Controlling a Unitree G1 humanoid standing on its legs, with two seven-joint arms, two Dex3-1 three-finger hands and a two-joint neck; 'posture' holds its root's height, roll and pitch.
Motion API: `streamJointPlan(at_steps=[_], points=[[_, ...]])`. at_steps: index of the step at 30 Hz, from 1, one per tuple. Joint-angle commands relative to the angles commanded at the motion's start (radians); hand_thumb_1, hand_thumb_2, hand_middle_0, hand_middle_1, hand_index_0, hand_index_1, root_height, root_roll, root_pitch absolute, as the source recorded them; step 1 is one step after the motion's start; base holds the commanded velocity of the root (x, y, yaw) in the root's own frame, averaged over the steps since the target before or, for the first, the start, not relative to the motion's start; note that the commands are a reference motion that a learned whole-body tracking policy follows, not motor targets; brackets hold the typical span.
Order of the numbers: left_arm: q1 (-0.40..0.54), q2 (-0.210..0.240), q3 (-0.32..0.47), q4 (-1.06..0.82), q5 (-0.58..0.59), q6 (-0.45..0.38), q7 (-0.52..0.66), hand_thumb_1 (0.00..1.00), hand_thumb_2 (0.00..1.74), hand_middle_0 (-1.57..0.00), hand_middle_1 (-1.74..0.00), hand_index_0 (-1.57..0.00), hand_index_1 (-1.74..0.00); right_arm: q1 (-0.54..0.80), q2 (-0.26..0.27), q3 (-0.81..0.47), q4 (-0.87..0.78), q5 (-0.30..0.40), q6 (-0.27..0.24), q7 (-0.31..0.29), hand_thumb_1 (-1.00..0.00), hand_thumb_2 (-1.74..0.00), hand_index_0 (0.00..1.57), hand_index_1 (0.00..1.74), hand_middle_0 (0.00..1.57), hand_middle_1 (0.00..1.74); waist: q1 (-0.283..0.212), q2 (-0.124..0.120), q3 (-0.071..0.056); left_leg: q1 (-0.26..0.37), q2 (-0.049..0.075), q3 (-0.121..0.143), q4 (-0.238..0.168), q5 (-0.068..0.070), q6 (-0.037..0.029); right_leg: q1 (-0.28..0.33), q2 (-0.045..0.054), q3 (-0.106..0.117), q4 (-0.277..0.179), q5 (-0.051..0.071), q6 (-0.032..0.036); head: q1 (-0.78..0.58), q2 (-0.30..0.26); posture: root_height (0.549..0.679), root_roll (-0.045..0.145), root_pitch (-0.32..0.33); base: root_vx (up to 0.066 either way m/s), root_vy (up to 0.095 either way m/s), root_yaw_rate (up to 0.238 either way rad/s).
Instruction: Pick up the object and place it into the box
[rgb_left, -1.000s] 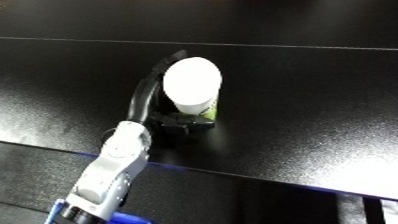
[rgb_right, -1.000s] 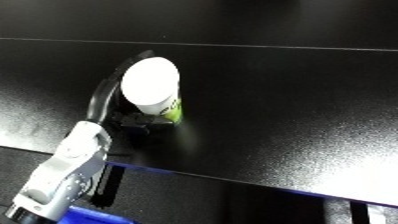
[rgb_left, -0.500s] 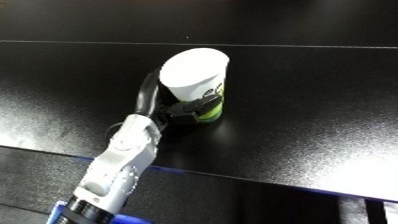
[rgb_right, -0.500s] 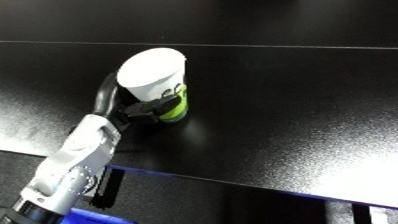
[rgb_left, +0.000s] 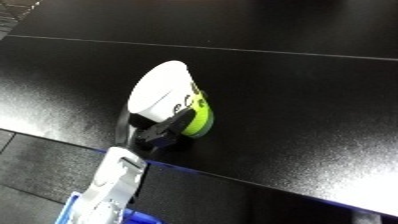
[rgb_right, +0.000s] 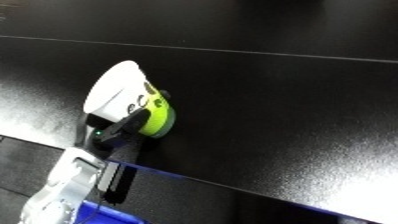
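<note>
Object: we see a white cup-shaped container with a lime-green band (rgb_left: 173, 102), tilted, over the glossy black table (rgb_left: 293, 90).
Left hand: our black hand (rgb_left: 162, 132) has fingers and thumb curled round that container.
Bin: a blue edge (rgb_left: 133, 216) shows at the bottom.

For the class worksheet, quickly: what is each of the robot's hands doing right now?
Left hand: fingers curled round the white and green cup, holding it.
Right hand: not in view.

L hand (rgb_left: 162, 131) curled, gripping.
</note>
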Motion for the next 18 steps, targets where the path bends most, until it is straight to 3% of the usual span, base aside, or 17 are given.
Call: streamJointPlan(at_steps=[5,13,15,18], points=[[0.108,0.025,0.097,-0.087,0.089,-0.061,0.035,0.80,1.39,-1.26,-1.39,-1.26,-1.39,0.024,0.011,-0.027,0.000,0.020,-0.017,-0.003,0.00,0.00,0.00,0.00,0.00,0.00,0.036,0.009,0.003,0.004,-0.017,-0.016,-0.012,0.009,-0.0049,0.015,-0.0048,-0.013,-0.006,-0.005,-0.0071,-0.044,-0.009,0.608,0.049,-0.048,-0.046,-0.040,0.170],[0.319,0.081,0.281,-0.126,0.209,-0.150,0.122,0.80,1.39,-1.26,-1.39,-1.26,-1.39,0.058,0.014,-0.065,0.007,0.038,-0.038,-0.006,0.00,0.00,0.00,0.00,0.00,0.00,0.092,0.032,0.005,0.011,-0.039,-0.034,-0.032,0.026,-0.0115,0.041,-0.0158,-0.032,-0.006,-0.026,-0.0193,-0.133,-0.048,0.610,0.062,-0.050,-0.050,-0.002,0.130],[0.366,0.089,0.319,-0.105,0.234,-0.174,0.150,0.80,1.39,-1.26,-1.39,-1.26,-1.39,0.061,0.011,-0.075,0.012,0.044,-0.041,-0.003,0.00,0.00,0.00,0.00,0.00,0.00,0.103,0.037,0.005,0.013,-0.042,-0.037,-0.040,0.033,-0.0140,0.048,-0.0202,-0.037,-0.007,-0.031,-0.0213,-0.177,-0.093,0.611,0.066,-0.051,-0.040,0.022,0.115],[0.426,0.099,0.363,-0.049,0.275,-0.219,0.193,0.80,1.39,-1.26,-1.39,-1.26,-1.39,0.055,0.006,-0.084,0.009,0.051,-0.034,-0.015,0.00,0.00,0.00,0.00,0.00,0.00,0.120,0.042,0.005,0.011,-0.046,-0.040,-0.047,0.043,-0.0177,0.055,-0.0266,-0.046,-0.007,-0.039,-0.0231,-0.289,-0.256,0.612,0.070,-0.051,-0.036,0.011,0.090]])
